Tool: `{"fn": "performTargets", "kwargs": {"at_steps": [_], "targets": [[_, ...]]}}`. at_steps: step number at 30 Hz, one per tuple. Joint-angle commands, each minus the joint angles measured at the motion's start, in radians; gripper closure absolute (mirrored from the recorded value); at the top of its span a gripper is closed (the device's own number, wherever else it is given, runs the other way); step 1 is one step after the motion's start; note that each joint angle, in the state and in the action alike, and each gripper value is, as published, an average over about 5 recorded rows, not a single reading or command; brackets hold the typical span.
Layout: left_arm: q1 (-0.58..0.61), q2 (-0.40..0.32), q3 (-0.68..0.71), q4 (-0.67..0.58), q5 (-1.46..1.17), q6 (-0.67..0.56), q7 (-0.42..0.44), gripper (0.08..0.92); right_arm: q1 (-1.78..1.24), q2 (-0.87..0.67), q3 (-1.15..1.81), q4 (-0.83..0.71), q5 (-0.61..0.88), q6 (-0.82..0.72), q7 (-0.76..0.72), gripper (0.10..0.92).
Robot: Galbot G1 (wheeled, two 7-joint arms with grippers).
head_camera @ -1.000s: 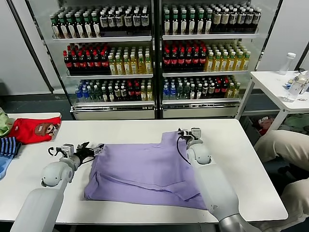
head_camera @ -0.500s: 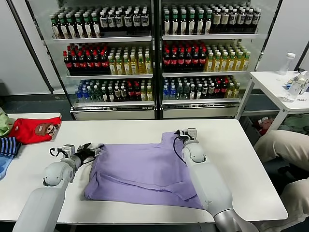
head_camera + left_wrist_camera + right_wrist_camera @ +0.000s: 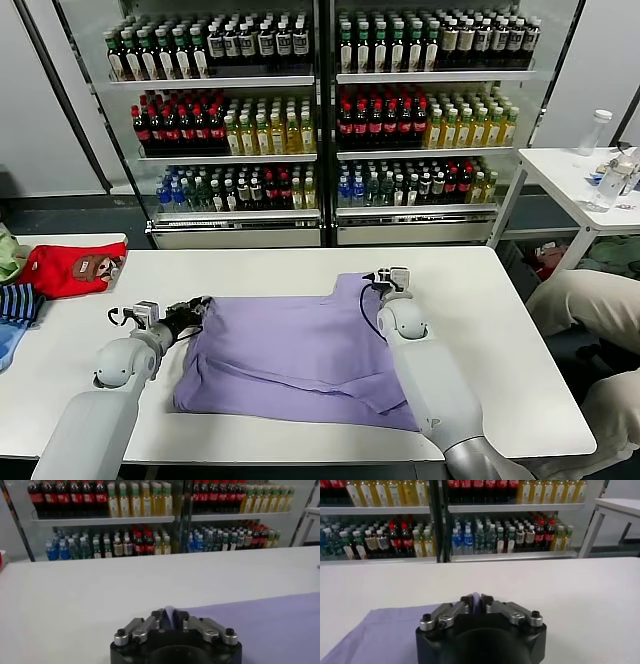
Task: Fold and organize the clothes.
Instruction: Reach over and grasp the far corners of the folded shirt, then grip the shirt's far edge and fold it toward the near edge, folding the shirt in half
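The left hand [image 3: 196, 307] was closing low near the table's left edge; the right hand [image 3: 378, 279] was pinched shut toward its far edge.

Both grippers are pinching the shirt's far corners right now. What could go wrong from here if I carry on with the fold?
1. The left gripper and right gripper each hold only a thin pinch of the lavender cotton T-shirt; a quick pull may slip it free.
2. The shirt's near right part already lies creased and doubled; folding over it may lock wrinkles in.
3. Its near hem lies close to the white table edge and could slide off.
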Motion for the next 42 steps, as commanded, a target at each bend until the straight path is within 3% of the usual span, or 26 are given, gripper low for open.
{"fn": "performTargets", "kwargs": {"at_steps": [1, 7, 16, 31, 42], "targets": [[0.072, 0.021, -0.016, -0.130, -0.098, -0.028, -0.035, 0.860, -0.182, -0.152, -0.007, 0.479, 0.085, -0.017, 0.007, 0.909], [0.215, 0.051, -0.050, -0.284, -0.169, -0.058, -0.061, 0.915, -0.358, -0.239, 0.030, 0.694, 0.110, -0.051, 0.011, 0.909], [0.350, 0.069, -0.097, -0.352, -0.167, -0.105, -0.061, 0.915, -0.545, -0.263, 0.055, 0.799, 0.092, -0.044, 0.000, 0.909], [0.459, 0.066, -0.148, -0.408, -0.134, -0.137, -0.060, 0.915, -0.637, -0.268, 0.060, 0.814, 0.032, -0.023, -0.009, 0.909], [0.453, 0.037, -0.149, -0.404, -0.088, -0.130, -0.052, 0.915, -0.645, -0.286, 0.068, 0.822, 0.032, -0.022, -0.007, 0.909]]}}
